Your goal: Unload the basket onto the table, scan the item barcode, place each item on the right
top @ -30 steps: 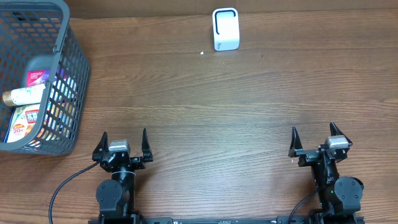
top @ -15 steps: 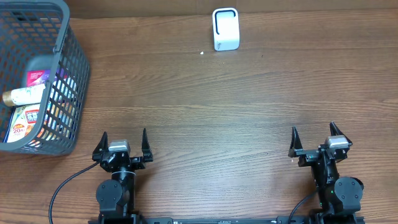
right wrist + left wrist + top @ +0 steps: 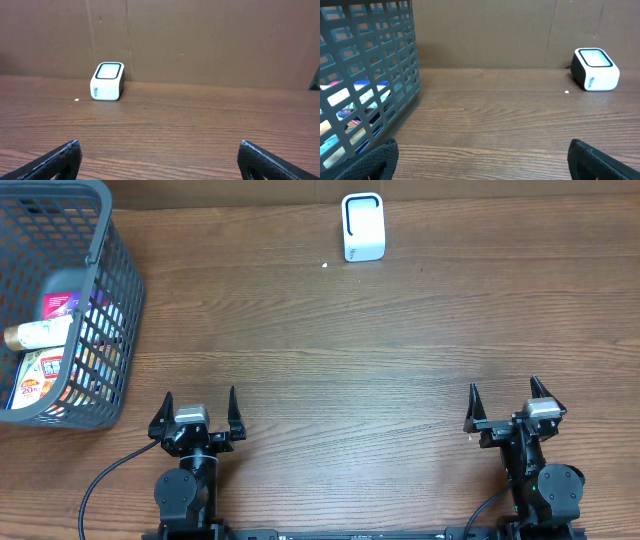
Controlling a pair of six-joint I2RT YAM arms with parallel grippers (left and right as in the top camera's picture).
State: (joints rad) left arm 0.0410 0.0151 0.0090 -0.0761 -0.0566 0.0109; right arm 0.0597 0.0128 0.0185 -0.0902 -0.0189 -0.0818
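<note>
A small white scanner (image 3: 363, 226) with a dark window stands at the far middle of the wooden table; it also shows in the left wrist view (image 3: 594, 69) and the right wrist view (image 3: 107, 81). Packaged items (image 3: 45, 345) lie inside a grey mesh basket (image 3: 112, 300) at the far left, seen through its wall (image 3: 375, 75) from the left wrist. My left gripper (image 3: 199, 408) rests open at the near left with nothing between its fingers. At the near right, my right gripper (image 3: 505, 404) is open and empty too.
A tiny white speck (image 3: 325, 265) lies on the table left of the scanner. A brown cardboard wall (image 3: 200, 40) runs behind the table's far edge. Bare wood lies between both grippers and the scanner.
</note>
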